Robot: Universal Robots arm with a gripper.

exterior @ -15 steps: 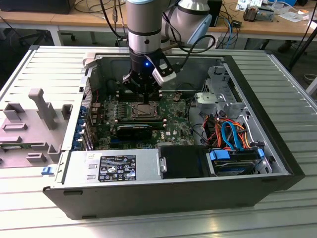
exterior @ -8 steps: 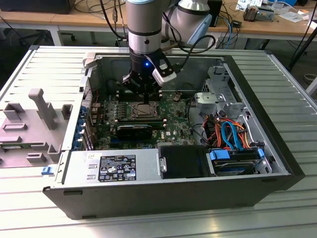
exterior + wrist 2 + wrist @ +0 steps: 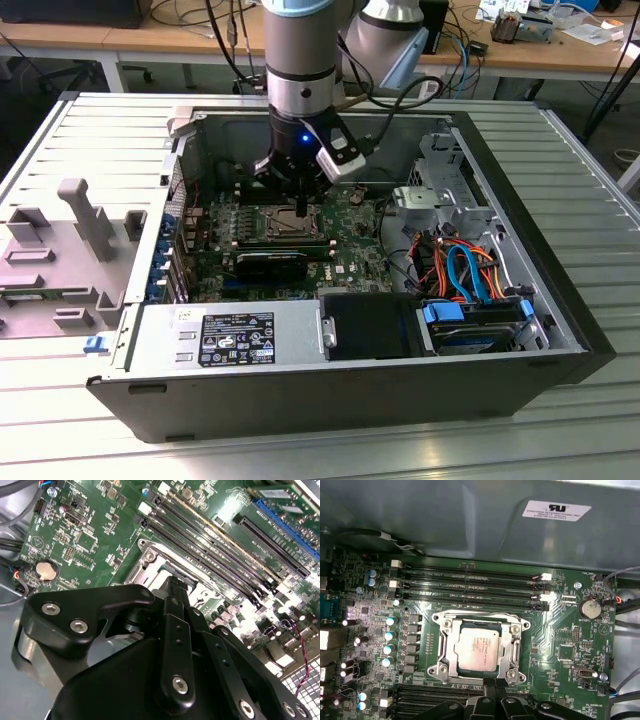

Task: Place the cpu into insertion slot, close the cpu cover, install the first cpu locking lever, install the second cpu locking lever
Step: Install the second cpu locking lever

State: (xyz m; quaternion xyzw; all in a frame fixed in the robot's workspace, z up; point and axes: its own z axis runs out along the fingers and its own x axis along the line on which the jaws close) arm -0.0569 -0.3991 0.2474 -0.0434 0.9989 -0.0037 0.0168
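Note:
The cpu (image 3: 479, 650), a silver-grey square, lies in the insertion slot (image 3: 518, 629) on the green board. The cpu cover (image 3: 451, 649) lies flat around it, its window framing the chip. My gripper (image 3: 490, 683) is shut with its black fingertips pressed together, right at the slot's edge beside one bank of memory slots. Nothing shows between its fingers. In the second wrist view the same fingers (image 3: 173, 597) point down at the slot's metal frame (image 3: 150, 560). In the exterior view the gripper (image 3: 303, 208) hangs over the slot (image 3: 283, 222) inside the open computer case.
Long memory slots (image 3: 470, 582) run beside the socket, and a coin battery (image 3: 590, 607) sits past their end. A long black block (image 3: 272, 265), the power supply (image 3: 230, 335), a drive cage with orange and blue cables (image 3: 465, 270) and the case walls (image 3: 560, 260) hem in the board.

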